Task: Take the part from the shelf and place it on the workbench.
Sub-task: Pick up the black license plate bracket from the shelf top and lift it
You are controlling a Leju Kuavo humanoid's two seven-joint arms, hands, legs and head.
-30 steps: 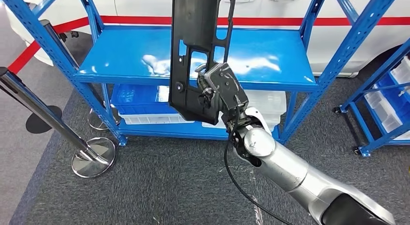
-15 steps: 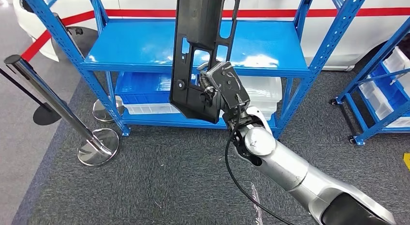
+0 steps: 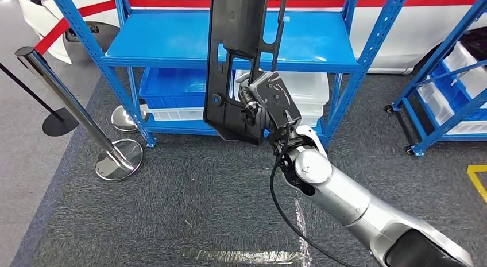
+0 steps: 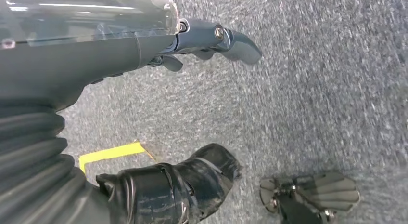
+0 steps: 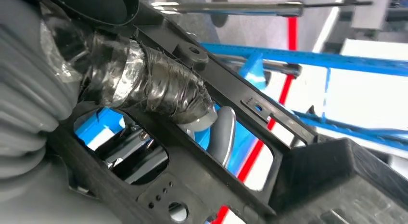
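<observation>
stanchion [image 3: 69, 100]: chrome post on grey carpet, beside shelf
left hand [image 4: 192, 46]: hangs over carpet, fingers apart, holds nothing
part [image 3: 238, 60]: black, upright, off the blue shelf [image 3: 172, 46], in front of it
right hand [image 3: 267, 103]: grips part's lower end

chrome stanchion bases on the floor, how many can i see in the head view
2: one chrome base on the carpet left of the blue shelf, another behind its left leg, partly hidden.
</observation>
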